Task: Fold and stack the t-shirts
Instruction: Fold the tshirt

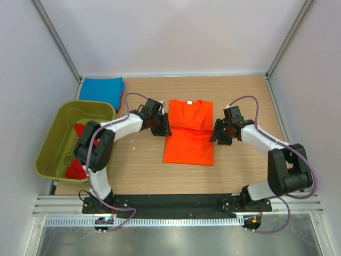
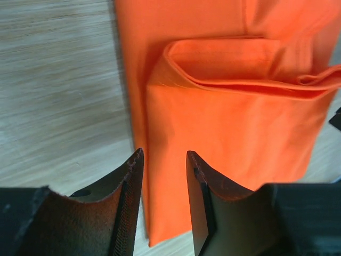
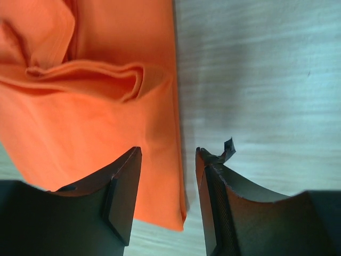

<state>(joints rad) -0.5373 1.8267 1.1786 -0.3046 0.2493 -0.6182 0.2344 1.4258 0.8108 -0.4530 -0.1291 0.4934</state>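
Note:
A bright orange t-shirt lies on the wooden table, folded into a narrow rectangle with a cross fold at mid-height. My left gripper is open and empty at its left edge; the wrist view shows the orange cloth between and beyond the open fingers. My right gripper is open and empty at the shirt's right edge, with the cloth edge between its fingers. A folded blue t-shirt lies at the back left. Red t-shirts lie in the tub.
An olive-green plastic tub stands at the left edge of the table. White walls enclose the table at the back and sides. A black rail runs along the near edge by the arm bases.

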